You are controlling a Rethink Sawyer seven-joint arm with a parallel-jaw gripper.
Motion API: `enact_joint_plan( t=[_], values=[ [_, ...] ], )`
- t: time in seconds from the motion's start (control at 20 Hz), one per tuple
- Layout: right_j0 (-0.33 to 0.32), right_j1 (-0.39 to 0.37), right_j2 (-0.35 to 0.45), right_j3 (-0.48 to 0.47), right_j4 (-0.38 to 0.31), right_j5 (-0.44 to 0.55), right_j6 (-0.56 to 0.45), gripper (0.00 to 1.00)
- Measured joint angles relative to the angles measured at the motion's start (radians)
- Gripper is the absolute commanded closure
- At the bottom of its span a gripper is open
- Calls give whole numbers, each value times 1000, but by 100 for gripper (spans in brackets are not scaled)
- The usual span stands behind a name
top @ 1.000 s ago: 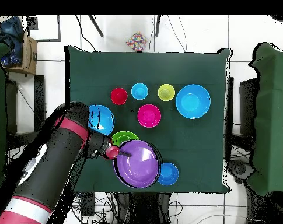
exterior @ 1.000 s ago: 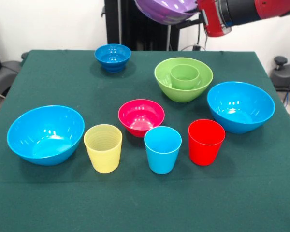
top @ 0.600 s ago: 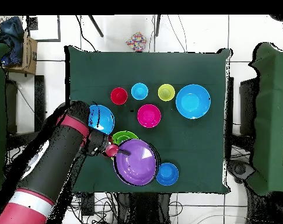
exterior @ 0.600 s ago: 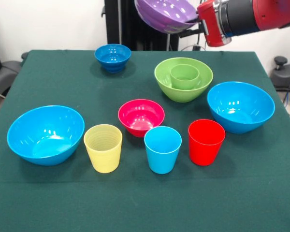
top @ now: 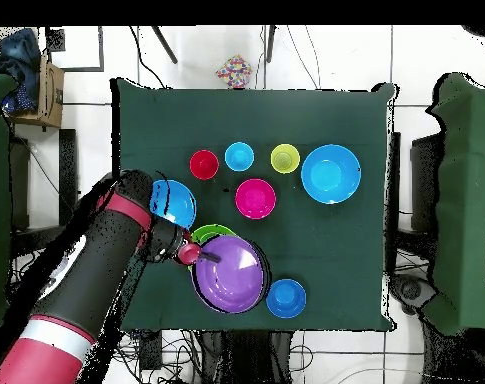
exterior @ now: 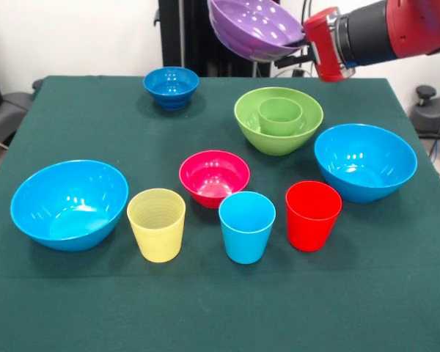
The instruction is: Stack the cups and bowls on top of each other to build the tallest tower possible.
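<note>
Purple bowl (exterior: 255, 28) is pinched by its rim in the gripper (exterior: 302, 45), hanging tilted in the air up behind the lime-green bowl (exterior: 279, 121), which has the green cup (exterior: 280, 116) sitting inside. Held by one edge like that, I'd guess it could slip or swing, land crooked on the cup and slide off, maybe knocking the small dark blue bowl (exterior: 171, 86) nearby.

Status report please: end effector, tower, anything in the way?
End effector shut on purple bowl, held high. Tower: green cup in lime bowl only. Nothing between them.
</note>
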Motion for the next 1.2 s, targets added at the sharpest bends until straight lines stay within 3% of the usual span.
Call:
enact_joint_plan(
  t=[0.6,1.2],
  values=[
    [-15,2,0,-15,95,-12,0,100],
    [-38,-13,0,-13,206,-199,0,100]
  ],
)
